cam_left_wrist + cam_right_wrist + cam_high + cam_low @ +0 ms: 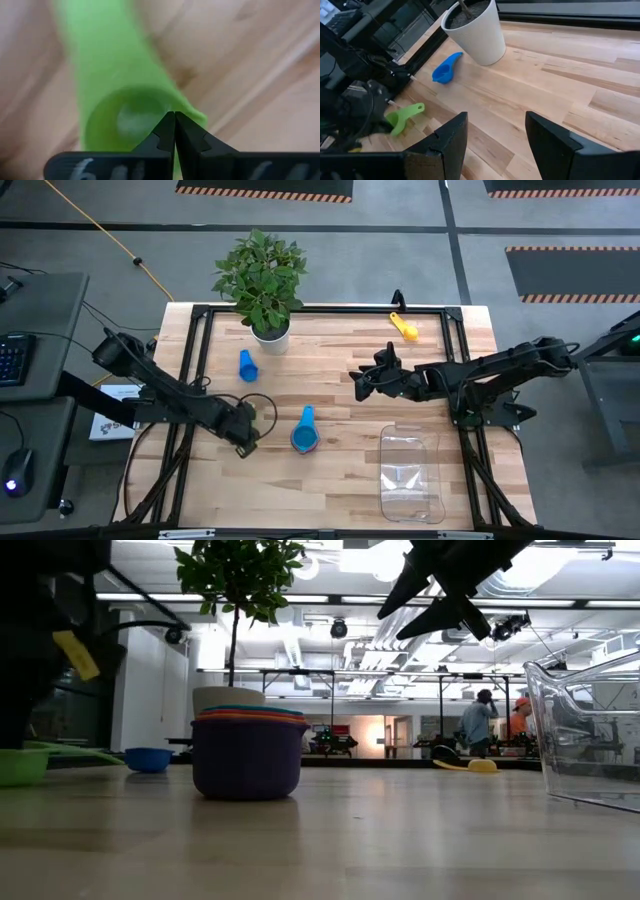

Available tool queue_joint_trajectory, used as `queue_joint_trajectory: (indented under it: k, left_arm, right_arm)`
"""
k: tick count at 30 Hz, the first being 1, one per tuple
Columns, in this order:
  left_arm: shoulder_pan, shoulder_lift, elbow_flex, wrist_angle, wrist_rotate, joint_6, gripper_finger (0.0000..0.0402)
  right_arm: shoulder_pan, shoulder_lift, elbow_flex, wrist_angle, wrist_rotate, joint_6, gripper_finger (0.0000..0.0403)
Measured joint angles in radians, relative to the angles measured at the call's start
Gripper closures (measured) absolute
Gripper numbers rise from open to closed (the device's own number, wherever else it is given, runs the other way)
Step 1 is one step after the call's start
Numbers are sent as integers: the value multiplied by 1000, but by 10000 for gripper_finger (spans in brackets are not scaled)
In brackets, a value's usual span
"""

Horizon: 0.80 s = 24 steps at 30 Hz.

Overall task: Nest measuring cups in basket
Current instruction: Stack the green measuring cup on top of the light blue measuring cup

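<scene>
While the white plant pot [271,335] stands at the far edge of the tabletop [340,480], a light blue cup [247,365] lies just beside it and a yellow cup [406,328] lies well apart toward the far right. The clear basket [411,472] sits near the right front corner, bare wood between it and the nested stack of cups [304,432] at centre. The left tool [247,437], shut tight on the rim of the green cup [402,118], holds it near the left edge. The right tool [364,378] hovers open, raised above mid-tabletop.
</scene>
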Motion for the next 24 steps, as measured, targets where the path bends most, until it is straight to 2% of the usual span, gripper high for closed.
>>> queue_joint_trajectory:
  k: [13, 17, 24]
  left_arm:
    - [-10, 6, 7, 413, 7, 8, 401]
    - [4, -41, 66, 342, 0, 51, 401]
    - [-13, -223, 120, 118, -126, 174, 401]
  right_arm:
    - [0, 0, 0, 1, 0, 4, 213]
    - [0, 0, 0, 4, 0, 7, 213]
    - [0, 0, 0, 7, 0, 9, 213]
